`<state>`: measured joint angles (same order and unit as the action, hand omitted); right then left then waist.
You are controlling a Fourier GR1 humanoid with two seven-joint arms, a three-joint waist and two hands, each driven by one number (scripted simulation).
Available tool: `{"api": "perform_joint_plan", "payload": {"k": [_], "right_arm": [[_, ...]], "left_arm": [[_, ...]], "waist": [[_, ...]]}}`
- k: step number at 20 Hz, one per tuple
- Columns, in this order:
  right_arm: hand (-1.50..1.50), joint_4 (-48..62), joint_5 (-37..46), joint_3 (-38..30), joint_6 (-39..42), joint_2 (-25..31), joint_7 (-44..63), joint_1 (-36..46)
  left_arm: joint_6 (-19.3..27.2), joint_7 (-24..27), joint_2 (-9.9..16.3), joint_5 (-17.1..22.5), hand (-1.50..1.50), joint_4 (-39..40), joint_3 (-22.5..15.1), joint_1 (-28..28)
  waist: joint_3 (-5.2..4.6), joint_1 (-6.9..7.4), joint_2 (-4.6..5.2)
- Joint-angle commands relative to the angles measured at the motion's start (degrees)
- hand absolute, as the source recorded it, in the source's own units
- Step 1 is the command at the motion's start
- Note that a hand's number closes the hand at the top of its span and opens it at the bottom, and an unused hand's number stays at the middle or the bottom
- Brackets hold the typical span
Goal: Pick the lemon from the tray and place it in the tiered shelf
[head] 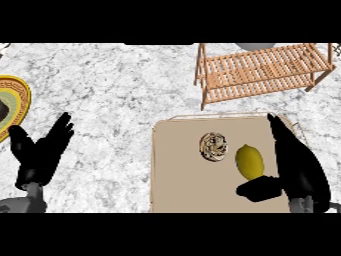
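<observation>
Lemon [250, 161] is seen on the tray [180, 190], beside the right hand [295, 170]: fingers straight, thumb at its near end, nothing gripped. Left hand [40, 150] is held open at left. Tiered shelf [261, 70] stands beyond.

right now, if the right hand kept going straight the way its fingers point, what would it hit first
The right hand points up the view along the tray's right side. Past the tray's far edge lies bare counter, then probably the tiered shelf, near its middle, though the hand's height is unclear.

No readable text, labels, brands or nos. anywhere on counter or items.
</observation>
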<state>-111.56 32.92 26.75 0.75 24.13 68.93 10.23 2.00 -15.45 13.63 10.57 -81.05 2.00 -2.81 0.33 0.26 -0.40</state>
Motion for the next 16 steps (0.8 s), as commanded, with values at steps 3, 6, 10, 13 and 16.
{"api": "perform_joint_plan", "payload": {"k": [3,6,10,13,16], "right_arm": [[-1.5,5.0,4.4,-0.7,2.0,-5.6,9.6,2.8],[-1.5,7.2,7.0,-1.1,2.5,-6.4,8.5,1.6],[-1.5,7.3,7.9,-3.9,3.4,-4.1,4.0,-2.6],[-1.5,13.2,11.2,-3.6,1.3,-7.5,0.3,-0.7],[-1.5,13.4,12.9,-4.1,-0.2,-10.0,-1.4,-2.1]], "left_arm": [[-1.0,-0.9,-0.8,-0.5,0.0,1.2,-1.3,3.4],[-1.4,-2.7,-0.1,0.5,0.0,0.5,-0.3,2.5],[0.1,-0.3,-1.8,-1.1,0.0,1.8,-0.6,3.2],[-1.3,-1.8,-0.2,0.0,0.0,4.0,1.3,-1.0],[-0.7,-0.8,-1.9,-1.3,0.0,2.2,-0.3,2.2]], "waist": [[-0.38,0.14,0.41],[-0.36,0.04,0.36],[-0.36,-0.47,0.34],[-0.34,-0.28,0.47],[-0.34,-0.26,0.4]]}}
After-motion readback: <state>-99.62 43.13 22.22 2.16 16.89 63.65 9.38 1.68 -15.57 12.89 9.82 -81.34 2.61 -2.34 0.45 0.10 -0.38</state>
